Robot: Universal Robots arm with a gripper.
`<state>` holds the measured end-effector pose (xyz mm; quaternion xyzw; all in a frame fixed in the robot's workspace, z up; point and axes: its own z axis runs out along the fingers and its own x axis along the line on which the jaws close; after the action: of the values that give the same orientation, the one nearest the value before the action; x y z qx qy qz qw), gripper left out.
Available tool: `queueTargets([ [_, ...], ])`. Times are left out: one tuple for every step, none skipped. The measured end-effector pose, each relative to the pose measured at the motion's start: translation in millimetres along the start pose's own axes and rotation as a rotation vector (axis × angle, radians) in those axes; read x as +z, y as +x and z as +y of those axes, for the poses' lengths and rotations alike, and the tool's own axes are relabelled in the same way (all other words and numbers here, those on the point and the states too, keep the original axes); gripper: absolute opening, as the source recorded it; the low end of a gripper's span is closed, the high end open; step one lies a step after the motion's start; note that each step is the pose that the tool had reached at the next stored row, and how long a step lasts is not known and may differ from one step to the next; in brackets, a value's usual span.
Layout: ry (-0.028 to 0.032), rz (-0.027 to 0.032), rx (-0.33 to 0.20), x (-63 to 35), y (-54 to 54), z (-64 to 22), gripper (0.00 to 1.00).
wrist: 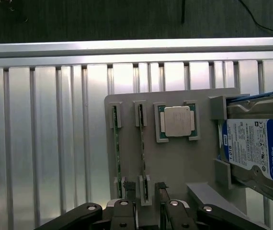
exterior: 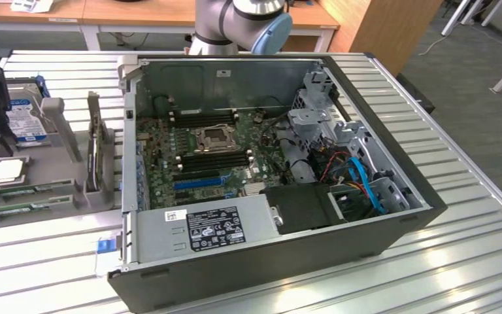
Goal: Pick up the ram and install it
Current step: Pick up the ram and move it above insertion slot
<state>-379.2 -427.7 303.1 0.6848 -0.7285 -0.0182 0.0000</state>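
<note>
Ram (wrist: 142, 143) on edge in grey holder (wrist: 175, 165), end effector (wrist: 146, 196) partly open — jaws still above the holder, nothing gripped

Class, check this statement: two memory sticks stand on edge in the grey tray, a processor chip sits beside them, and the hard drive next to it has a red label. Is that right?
One detail is wrong. The wrist view shows that the label on the hard drive is blue and white, not red. The rest holds: two memory sticks stand on edge in the grey tray, with the processor chip beside them.
</note>
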Motion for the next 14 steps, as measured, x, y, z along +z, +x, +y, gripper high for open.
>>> queueTargets([
  [-0.0001, 0.0001, 0.0, 0.7, 0.0, 0.0, 0.3],
  [0.0, 0.0, 0.0, 1.4, 0.0, -0.1, 0.3],
  [0.0, 0.0, 0.0, 2.2, 0.1, -0.1, 0.3],
  [0.0, 0.0, 0.0, 3.0, 0.1, -0.1, 0.3],
  [0.0, 0.0001, 0.0, 3.7, 0.1, -0.1, 0.3],
  [0.0, 0.0001, 0.0, 4.5, 0.1, -0.2, 0.3],
  [0.0, 0.0001, 0.0, 5.2, 0.2, -0.2, 0.3],
  [0.0, 0.0001, 0.0, 5.9, 0.2, -0.2, 0.3],
  [-0.0001, 0.0001, 0.0, 6.7, 0.2, -0.2, 0.3],
  [-0.0001, 0.0001, 0.0, 7.4, 0.2, -0.2, 0.3],
  [0.0, 0.0, 0.0, 8.2, 0.2, -0.3, 0.3],
  [0.0, 0.0, 0.0, 9.0, 0.3, -0.3, 0.3],
  [0.0, 0.0, 0.0, 9.8, 0.3, -0.3, 0.3],
  [0.0, 0.0001, 0.0, 10.5, 0.3, -0.3, 0.3],
])
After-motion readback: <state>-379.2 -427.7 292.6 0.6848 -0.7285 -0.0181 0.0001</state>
